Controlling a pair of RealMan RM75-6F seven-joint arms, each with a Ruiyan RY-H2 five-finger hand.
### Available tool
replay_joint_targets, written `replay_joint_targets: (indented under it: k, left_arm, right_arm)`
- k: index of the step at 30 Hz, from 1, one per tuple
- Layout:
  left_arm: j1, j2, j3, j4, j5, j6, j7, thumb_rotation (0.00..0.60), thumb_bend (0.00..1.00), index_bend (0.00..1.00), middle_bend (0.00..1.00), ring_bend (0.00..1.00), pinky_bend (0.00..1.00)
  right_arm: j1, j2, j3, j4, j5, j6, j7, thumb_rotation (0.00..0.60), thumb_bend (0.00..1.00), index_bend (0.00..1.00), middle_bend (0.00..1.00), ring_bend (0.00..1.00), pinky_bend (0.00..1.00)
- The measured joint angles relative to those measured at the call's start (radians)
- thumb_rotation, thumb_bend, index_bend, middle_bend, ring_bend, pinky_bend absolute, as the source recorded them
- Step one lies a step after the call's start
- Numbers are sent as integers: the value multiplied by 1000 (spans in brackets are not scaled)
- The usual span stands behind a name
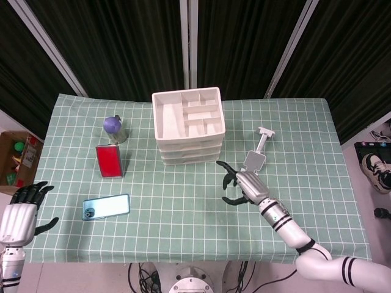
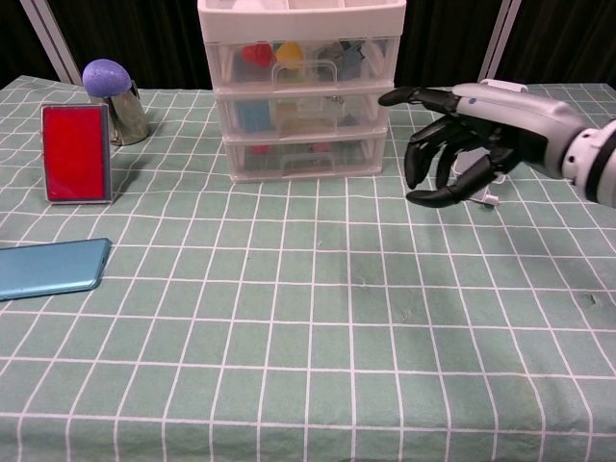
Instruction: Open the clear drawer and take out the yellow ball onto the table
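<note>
Chest view shows my right hand in the air, fingers spread and curled a bit, holding nothing, w/ fingertips pointing at the clear drawer unit just ahead and to its left. Not touching it yet. Yellow ball sits inside the top drawer, behind the handle, beside a red item, so it's up and left of my fingertips.

Risks, as I judge them: handle is small and clear, so my fingers could slip off or hook the wrong drawer, since the three are stacked close. Unit looks light; pulling w/o bracing could drag the whole stack toward me instead of sliding the drawer. Phone stand is right behind my hand; a careless wrist swing could knock it over. Ball may roll once it's on the table.

Pose: forearm comes in from the right, low over the table, palm facing down-left. Left hand hangs off the table's near left edge, fingers apart, holding nothing, well apart from everything.
</note>
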Motion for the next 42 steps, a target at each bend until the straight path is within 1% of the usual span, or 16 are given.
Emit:
replay_joint_targets:
  k: [3, 6, 10, 15, 20, 23, 35, 37, 42]
  left_arm:
    - [0, 2, -3, 2, -3, 0, -4, 600, 0, 247, 189, 183, 201]
    - [0, 2, -4, 4, -6, -3, -7, 600, 0, 247, 189, 183, 201]
    - [-4, 1, -7, 8, -8, -9, -9, 600, 0, 247, 189, 183, 201]
    - [-10, 1, -13, 11, -9, -13, -10, 600, 0, 247, 188, 183, 201]
    - [-12, -1, -15, 15, -13, -18, -12, 600, 0, 247, 189, 183, 201]
    - [-12, -3, -15, 18, -17, -20, -15, 600, 0, 247, 189, 183, 201]
    - [-2, -8, -13, 38, -25, -14, -33, 600, 0, 247, 189, 183, 201]
    - [0, -8, -13, 39, -25, -13, -34, 600, 0, 247, 189, 183, 200]
    - [4, -9, -11, 41, -25, -10, -37, 600, 0, 247, 189, 183, 201]
  right_arm:
    - [41, -42, 33, 29, 48, -54, 95, 600, 229, 0, 607, 523, 529]
    - [85, -94, 68, 75, 88, -106, 201, 600, 233, 0, 615, 528, 532]
    - [130, -153, 101, 144, 113, -139, 277, 600, 240, 0, 614, 528, 533]
    - [178, -197, 131, 201, 115, -167, 350, 600, 245, 0, 614, 528, 533]
    - [217, -224, 146, 236, 106, -187, 385, 600, 245, 0, 614, 528, 533]
    - [235, -237, 149, 254, 105, -192, 394, 600, 269, 0, 615, 528, 533]
    - [282, -290, 162, 327, 138, -201, 421, 600, 297, 0, 619, 528, 533]
    - [287, -297, 163, 336, 142, -204, 429, 600, 304, 10, 621, 528, 533]
    - [296, -305, 166, 350, 143, -204, 440, 600, 324, 93, 623, 528, 533]
